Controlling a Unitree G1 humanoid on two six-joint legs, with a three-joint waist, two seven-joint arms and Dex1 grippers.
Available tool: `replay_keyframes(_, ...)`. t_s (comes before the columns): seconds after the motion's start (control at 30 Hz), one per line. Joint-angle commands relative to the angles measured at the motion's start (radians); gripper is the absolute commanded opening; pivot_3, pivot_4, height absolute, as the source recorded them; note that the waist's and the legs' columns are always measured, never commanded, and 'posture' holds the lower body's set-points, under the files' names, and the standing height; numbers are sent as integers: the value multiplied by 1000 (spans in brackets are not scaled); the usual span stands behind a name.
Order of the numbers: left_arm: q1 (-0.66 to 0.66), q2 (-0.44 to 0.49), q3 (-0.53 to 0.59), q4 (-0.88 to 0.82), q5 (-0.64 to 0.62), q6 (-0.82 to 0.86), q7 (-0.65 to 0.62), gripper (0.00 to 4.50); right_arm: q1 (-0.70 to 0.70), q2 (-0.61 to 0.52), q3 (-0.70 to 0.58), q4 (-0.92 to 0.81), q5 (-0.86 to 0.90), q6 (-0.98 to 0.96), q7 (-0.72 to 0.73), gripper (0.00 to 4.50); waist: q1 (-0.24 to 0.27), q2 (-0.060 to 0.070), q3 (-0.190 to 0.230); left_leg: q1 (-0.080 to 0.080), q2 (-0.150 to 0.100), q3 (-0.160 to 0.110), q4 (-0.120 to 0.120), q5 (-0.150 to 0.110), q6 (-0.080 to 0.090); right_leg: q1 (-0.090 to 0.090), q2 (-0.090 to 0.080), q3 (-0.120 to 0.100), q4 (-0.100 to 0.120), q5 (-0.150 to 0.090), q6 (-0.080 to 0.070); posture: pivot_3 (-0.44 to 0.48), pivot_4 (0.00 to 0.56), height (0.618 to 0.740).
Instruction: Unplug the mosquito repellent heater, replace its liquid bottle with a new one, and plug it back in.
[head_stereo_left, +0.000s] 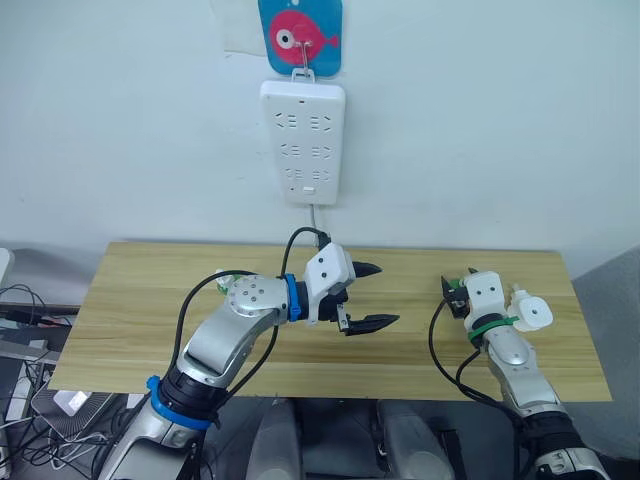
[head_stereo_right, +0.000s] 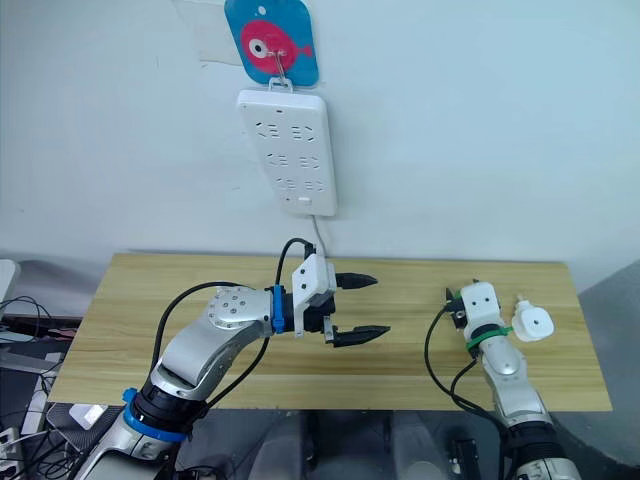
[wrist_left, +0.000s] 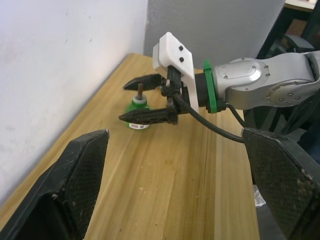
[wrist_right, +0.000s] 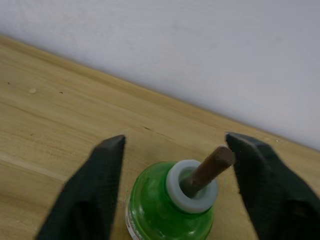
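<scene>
- Capless green bottle (wrist_right: 170, 212) with bare wick upright on bench (wrist_left: 190, 170), between spread fingers of right hand (wrist_right: 172, 190), ungrasped.
- Left hand (head_stereo_left: 368, 297) released, empty, above bench middle.
- White heater (head_stereo_right: 533, 323) just beside right wrist.

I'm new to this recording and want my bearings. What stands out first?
A white power strip hangs on the wall under a fish-shaped hook. On the wooden table, the open right gripper straddles a green bottle with a bare wick; the open left gripper hovers mid-table.
</scene>
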Motion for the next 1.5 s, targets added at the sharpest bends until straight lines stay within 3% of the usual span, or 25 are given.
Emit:
replay_keyframes(0.03, 24, -3, 25, -51, -13, 16, 20, 4500, 49, -29, -36, -106, 22, -27, 64, 4483, 0, 0, 0, 0, 0, 0, 0, 0, 0, 0, 0, 0, 0, 0, 0, -108, 282, 740)
replay_keyframes(0.27, 141, 18, 118, -157, -75, 99, 85, 4500, 175, -149, -119, -543, 157, 133, 222, 4483, -1, 1, 1, 0, 0, 0, -1, 0, 0, 0, 0, 1, 0, 0, 0, -117, 290, 740)
replay_keyframes(0.37, 263, -8, 178, -203, -21, 38, 205, 4500, 158, -215, -93, -740, 317, 352, 334, 4483, -6, 1, 1, 4, 0, 0, -2, 0, 1, 4, 0, 2, 0, 0, 0, -124, 290, 740)
replay_keyframes(0.43, 348, -83, 243, -225, 13, 6, 349, 4500, 110, -241, -62, -823, 433, 496, 388, 4483, -6, 1, 1, 11, 0, -1, -3, -2, 4, 10, 0, 2, -2, 0, 0, -123, 289, 740)
replay_keyframes(0.6, 599, -121, 278, -223, 216, -165, 542, 4500, -58, -279, 54, -872, 555, 685, 541, 4483, -3, 0, 1, 12, 0, -3, -2, -3, 4, 14, 0, 3, -3, 0, 0, -94, 287, 740)
replay_keyframes(0.7, 691, -208, 390, -161, 258, -243, 708, 4500, -146, -284, 122, -822, 554, 708, 648, 4483, 6, -2, 2, 12, -1, -4, -3, -3, 4, 15, -1, 2, -6, 0, 0, -52, 294, 740)
replay_keyframes(0.77, 710, -240, 434, -116, 259, -289, 744, 4500, -192, -280, 148, -792, 555, 717, 703, 4483, 25, -3, 3, 11, -1, -4, -3, -3, 4, 15, -1, 0, -7, 0, 0, -38, 296, 740)
replay_keyframes(1.03, 559, -267, 531, 259, 252, -491, 794, 4500, -356, -232, 240, -669, 501, 692, 842, 4483, 54, -5, 5, 11, -1, -4, -5, -3, 4, 15, -1, -4, -10, 0, 0, 5, 325, 740)
replay_keyframes(1.33, 328, -258, 538, 638, 178, -674, 650, 4500, -394, -222, 209, -691, 523, 805, 822, 4483, 54, -8, 21, 10, -1, -3, -14, -2, 4, 15, -2, -6, -18, 0, -1, -31, 359, 740)
replay_keyframes(1.5, 237, -244, 542, 833, 194, -764, 631, 4500, -398, -236, 191, -717, 535, 851, 823, 4483, 50, -8, 24, 10, -1, -2, -15, -3, 4, 15, -2, -5, -19, 0, -1, -52, 356, 740)
